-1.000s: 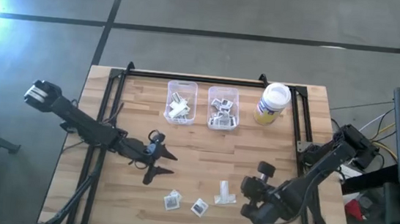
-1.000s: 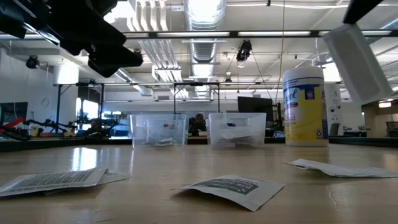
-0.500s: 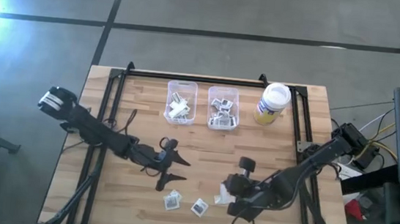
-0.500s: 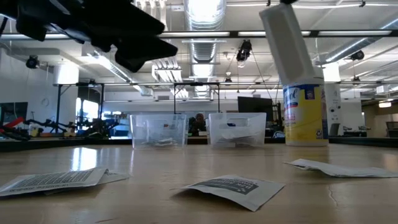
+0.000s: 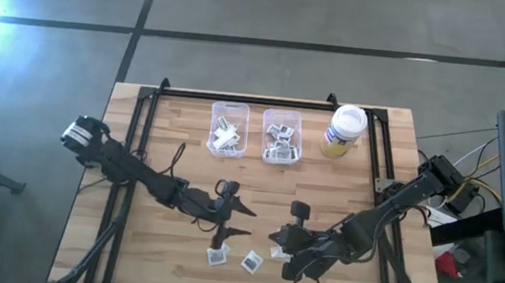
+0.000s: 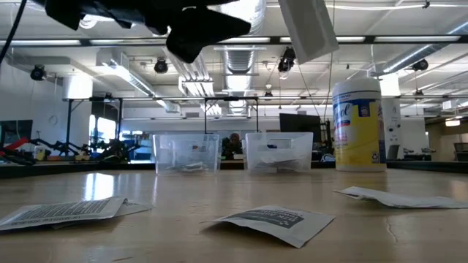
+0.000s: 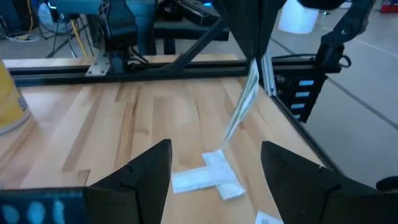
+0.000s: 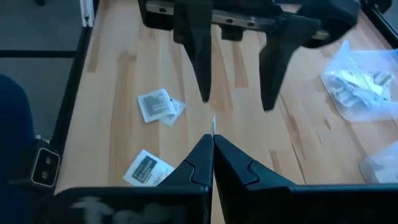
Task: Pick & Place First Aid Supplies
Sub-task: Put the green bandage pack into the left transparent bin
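Surveying the scene from largest to smallest: the wooden bench (image 5: 178,144) carries all items and both arms reach over its near half.

Left arm: it extends from the left edge toward the centre. The left claw (image 5: 243,215) is raised off the surface, its two fingers spread wide apart with nothing between them. It is positioned just beside and above the nearest square packet.

Right arm: it comes in from the right edge. The right claw (image 5: 274,237) is closed, pinching a long pale strip packet (image 7: 244,106) by its upper end. The strip hangs tilted in the air, clear of the bench, between the two claws. In the low view the same strip (image 6: 307,29) shows high above the surface.

Far side of the bench: a yellowish jar (image 5: 344,130) with a white lid stands upright near the right corner. Beside it sit two clear plastic bins. The left bin (image 5: 229,128) holds long strips; the right bin (image 5: 282,137) holds square printed packets. The bins stand side by side, apart from each other.

Loose supplies on the near side: three square white packets with dark print, two overlapping below the left claw and the other (image 5: 251,263) just to their right. Two pale strips lying crossed (image 7: 208,177) rest flat beneath the hanging strip, partly hidden under the right claw from above.
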### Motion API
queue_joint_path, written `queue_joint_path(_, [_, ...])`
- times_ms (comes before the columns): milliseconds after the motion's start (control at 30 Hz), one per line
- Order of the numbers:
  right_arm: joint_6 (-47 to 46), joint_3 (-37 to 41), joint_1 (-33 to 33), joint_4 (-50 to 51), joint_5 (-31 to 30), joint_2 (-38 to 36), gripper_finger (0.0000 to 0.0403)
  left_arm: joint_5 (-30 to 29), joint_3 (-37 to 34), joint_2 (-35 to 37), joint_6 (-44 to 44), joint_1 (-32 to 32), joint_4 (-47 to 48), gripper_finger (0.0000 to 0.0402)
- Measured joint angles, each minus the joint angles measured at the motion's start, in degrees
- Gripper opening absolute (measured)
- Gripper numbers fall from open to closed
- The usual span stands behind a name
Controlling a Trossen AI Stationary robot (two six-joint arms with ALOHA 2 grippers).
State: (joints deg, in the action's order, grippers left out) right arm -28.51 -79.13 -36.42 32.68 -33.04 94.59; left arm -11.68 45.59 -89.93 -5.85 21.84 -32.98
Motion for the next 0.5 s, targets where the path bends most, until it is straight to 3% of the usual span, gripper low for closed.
queue_joint_path(500, [3.75,0.01,1.30,-4.67,-0.12,0.00,0.0008,4.10,6.31,-5.45,0.68,-0.01,-0.06,0.0241])
